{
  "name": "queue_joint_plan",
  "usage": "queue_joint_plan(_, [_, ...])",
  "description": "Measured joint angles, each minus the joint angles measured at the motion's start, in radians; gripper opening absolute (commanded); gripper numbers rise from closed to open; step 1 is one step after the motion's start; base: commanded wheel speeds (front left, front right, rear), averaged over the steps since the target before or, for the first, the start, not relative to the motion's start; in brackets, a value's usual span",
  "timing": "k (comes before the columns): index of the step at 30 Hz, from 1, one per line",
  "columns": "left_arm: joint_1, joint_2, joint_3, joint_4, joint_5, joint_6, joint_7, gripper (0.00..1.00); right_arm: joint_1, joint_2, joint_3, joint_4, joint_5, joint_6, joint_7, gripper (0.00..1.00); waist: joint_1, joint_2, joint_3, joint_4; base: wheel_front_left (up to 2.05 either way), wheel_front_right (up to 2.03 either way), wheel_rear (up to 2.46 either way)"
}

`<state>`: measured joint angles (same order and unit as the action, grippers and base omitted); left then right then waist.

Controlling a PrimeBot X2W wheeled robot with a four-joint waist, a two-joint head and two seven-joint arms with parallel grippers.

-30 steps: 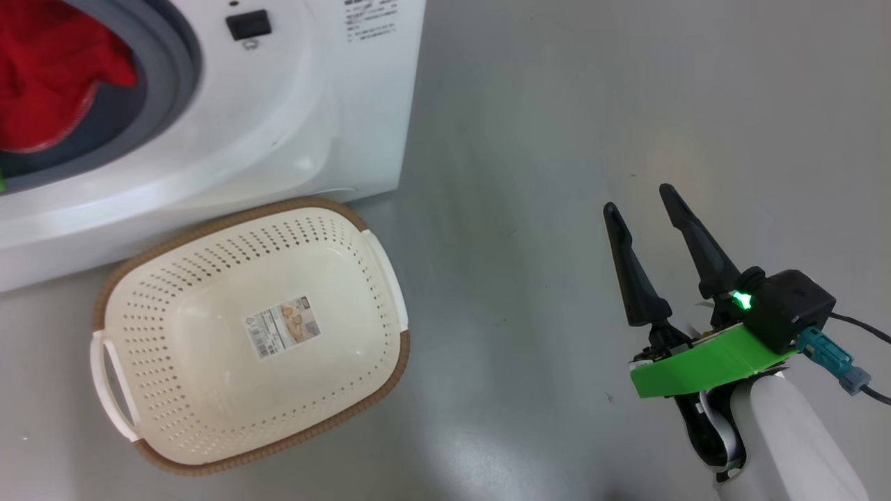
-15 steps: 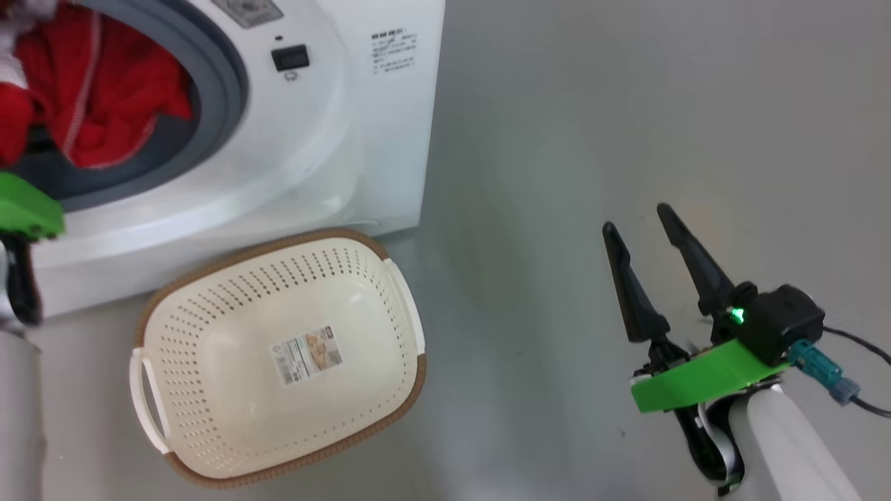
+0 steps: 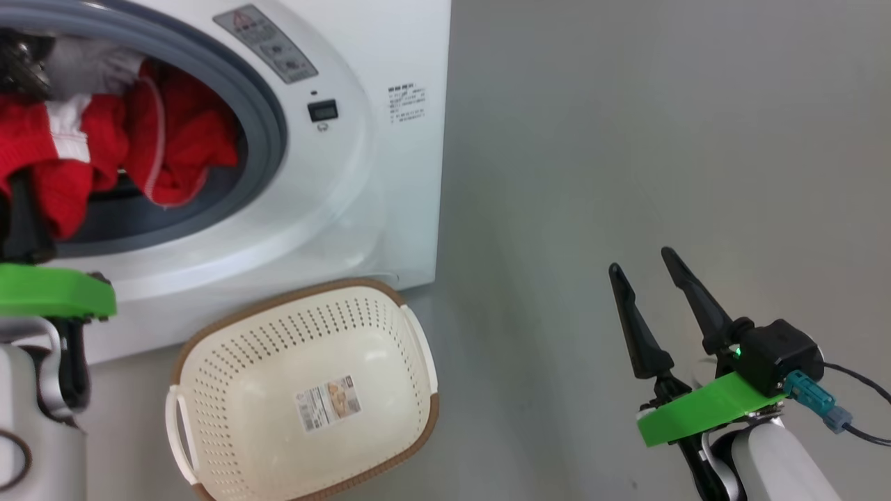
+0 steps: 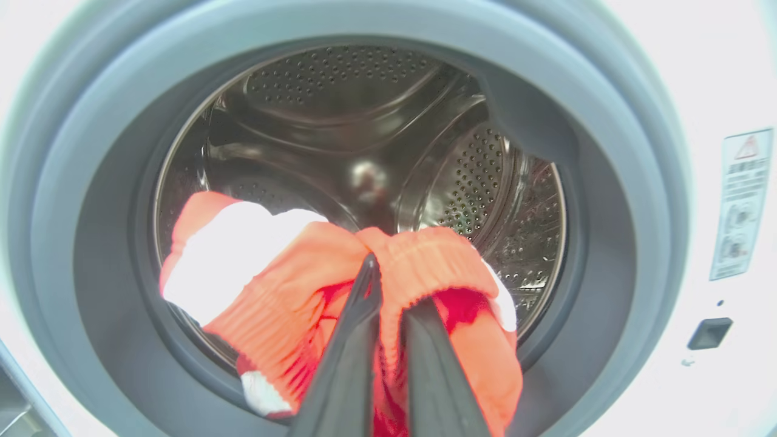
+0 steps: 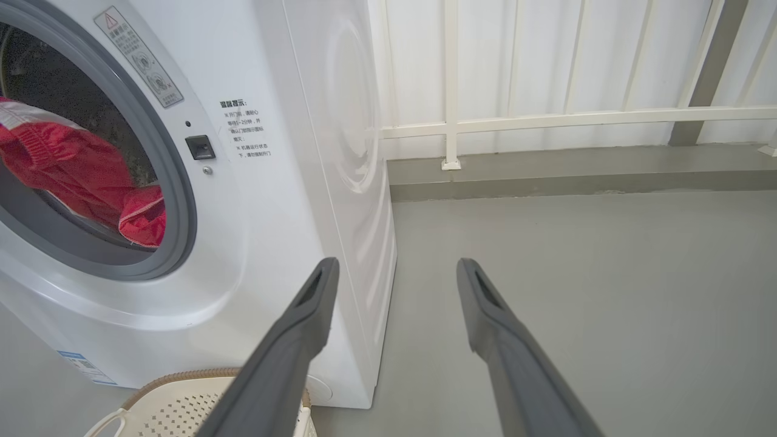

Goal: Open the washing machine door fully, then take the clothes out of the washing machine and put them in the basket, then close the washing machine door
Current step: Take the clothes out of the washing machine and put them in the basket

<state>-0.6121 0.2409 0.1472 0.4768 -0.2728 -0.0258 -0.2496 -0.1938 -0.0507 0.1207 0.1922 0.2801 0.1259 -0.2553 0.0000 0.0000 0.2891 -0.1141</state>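
Tightly, the two dark fingers of the left gripper [image 4: 394, 285] are pressed together on a fold of the clothes [image 4: 425, 261], with the ribbed red fabric pinched between their tips at the mouth of the drum [image 4: 364, 121]. The garment is bunched and draped around the fingers, white trim is shown at its sides, and part of it is hung over the grey rubber ring [image 4: 607, 182]. It is therefore judged to be partway out of the washing machine [image 3: 376, 174] rather than lying loose inside. A thick fold is probably chosen so that the soft cloth is not lost when it is drawn out. The basket [image 3: 264, 348] is set on the floor [image 3: 626, 139] just below the opening, close to the machine's front and with nothing in it, so the load need only be lowered. The right gripper [image 3: 641, 260] is held well apart over bare floor, fingers spread with nothing between them, apparently parked clear of the path.
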Motion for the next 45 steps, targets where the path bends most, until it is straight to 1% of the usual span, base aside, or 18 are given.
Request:
queue_joint_plan(6, [0.093, -0.019, -0.005, -0.113, 0.000, -0.001, 0.002, 0.00, 0.031, 0.000, 0.002, 0.010, 0.000, 0.000, 0.000, 1.00, 0.0000, 0.0000, -0.061, 0.003, 0.00, 0.00, 0.00])
queue_joint_plan(9, [0.154, -0.036, -0.015, -0.192, 0.003, 0.002, 0.012, 0.00, 0.047, 0.000, 0.002, 0.015, 0.000, 0.000, 0.000, 1.00, 0.0000, 0.0000, -0.090, 0.004, 0.00, 0.00, 0.00])
queue_joint_plan(14, [0.229, -0.045, -0.022, -0.349, 0.004, 0.024, 0.061, 0.00, 0.061, 0.000, 0.001, 0.017, -0.005, 0.000, 0.000, 1.00, 0.0000, 0.0000, -0.127, 0.005, 0.00, 0.00, 0.00])
queue_joint_plan(17, [0.284, -0.062, -0.026, -0.423, -0.001, 0.030, 0.103, 0.00, 0.070, 0.000, 0.000, 0.017, -0.010, 0.000, 0.000, 1.00, 0.0000, 0.0000, -0.138, 0.006, 0.00, 0.00, 0.00])
queue_joint_plan(19, [0.322, -0.073, -0.030, -0.449, -0.008, 0.036, 0.128, 0.00, 0.070, 0.000, 0.000, 0.014, -0.010, 0.000, 0.000, 1.00, 0.0000, 0.0001, -0.136, 0.006, 0.00, 0.00, 0.00])
queue_joint_plan(23, [0.371, -0.085, -0.036, -0.439, -0.030, 0.044, 0.152, 0.00, 0.069, 0.000, 0.000, 0.006, -0.010, 0.000, 0.000, 1.00, 0.0000, 0.0000, -0.114, 0.008, 0.00, 0.00, 0.00])
queue_joint_plan(27, [0.389, -0.117, -0.065, -0.362, -0.049, 0.039, 0.162, 0.00, 0.066, 0.000, -0.007, 0.002, -0.014, 0.000, 0.000, 1.00, 0.0000, 0.0000, -0.082, 0.010, 0.00, 0.00, 0.00])
queue_joint_plan(28, [0.388, -0.129, -0.076, -0.297, -0.062, 0.034, 0.162, 0.00, 0.064, 0.000, -0.007, 0.000, -0.023, 0.000, 0.000, 1.00, 0.0000, 0.0000, -0.065, 0.012, 0.00, 0.00, 0.00])
queue_joint_plan(32, [0.372, -0.132, -0.094, -0.120, -0.068, 0.015, 0.165, 0.00, 0.039, 0.000, -0.003, -0.002, -0.025, 0.000, 0.000, 1.00, 0.0000, 0.0000, -0.025, 0.015, 0.00, 0.00, 0.00])
queue_joint_plan(40, [0.196, -0.141, -0.117, 0.236, -0.095, -0.023, 0.151, 0.00, 0.002, 0.000, 0.019, -0.011, -0.021, 0.000, 0.000, 1.00, 0.0000, 0.0001, 0.065, 0.008, 0.00, 0.00, 0.00])
queue_joint_plan(45, [0.082, -0.140, -0.121, 0.424, -0.113, -0.047, 0.162, 0.00, -0.031, 0.000, 0.021, -0.017, -0.016, 0.000, 0.000, 1.00, 0.0000, 0.0000, 0.125, -0.003, 0.00, 0.00, 0.00])
